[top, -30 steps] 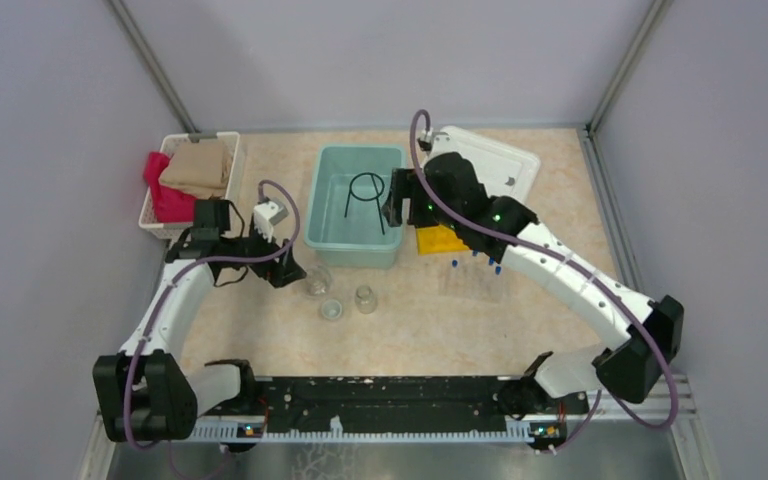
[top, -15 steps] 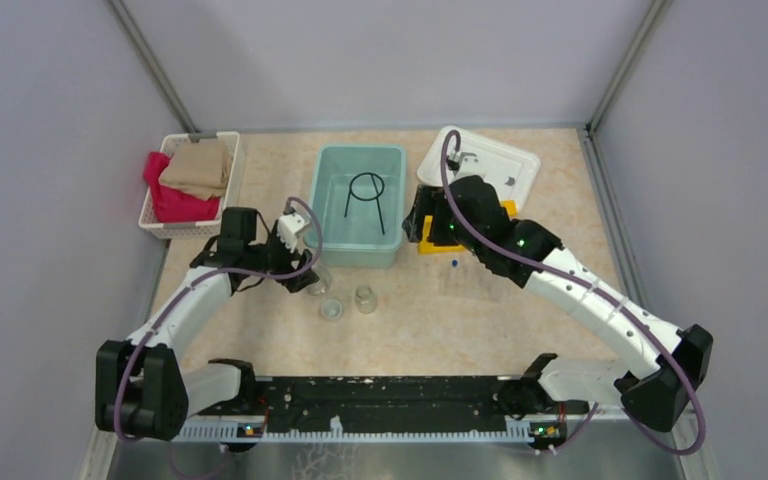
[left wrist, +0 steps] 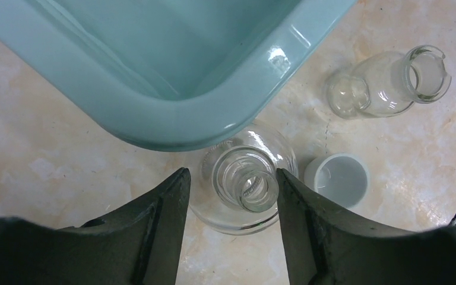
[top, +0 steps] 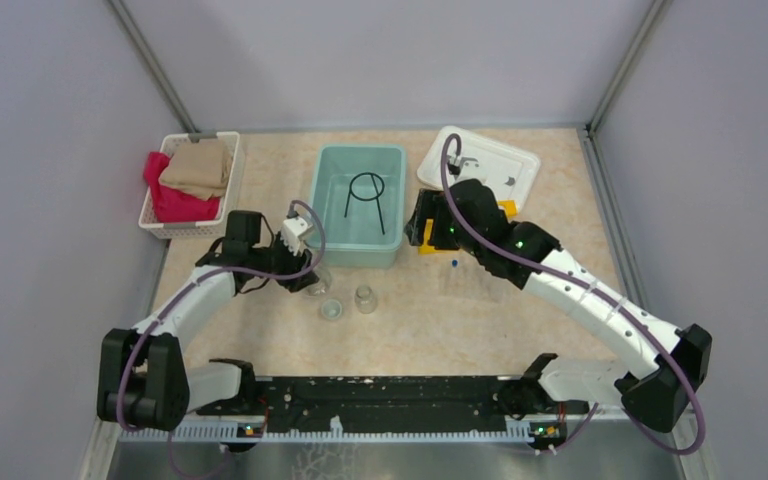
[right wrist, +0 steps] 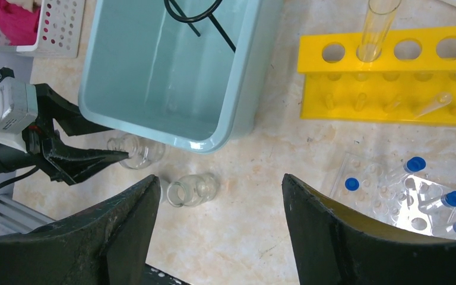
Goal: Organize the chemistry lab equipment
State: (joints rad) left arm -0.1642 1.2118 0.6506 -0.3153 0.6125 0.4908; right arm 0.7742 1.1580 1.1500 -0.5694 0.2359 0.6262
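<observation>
Reaching left arm, top view: bent out leftward then back in, left gripper low at the near left corner of the teal tub, over a glass flask.
Right arm, top view: long arc from the right base, right gripper above the left end of the yellow rack; its fingers show left of the wrist.
Ring, top view: black wire ring lies inside the tub.
Loose glass, top view: beaker and small round cup on the table, near the tub's front.
Writing, top view: dark marks on the white lid, too small to read.
Jaws, left wrist: apart, one finger on either side of the upright flask's neck. A gap shows on the left; contact on the right cannot be told.
Cut off, left wrist: only a corner of the tub shows; the beaker stands upright.
Jaws, right wrist: wide apart, nothing between them, table below.
Tubes, right wrist: one clear test tube stands in a rack hole, its top cut off; blue-capped tubes stand in a clear holed rack beside the yellow one.
Edge, right wrist: white basket with red cloth, cropped.
</observation>
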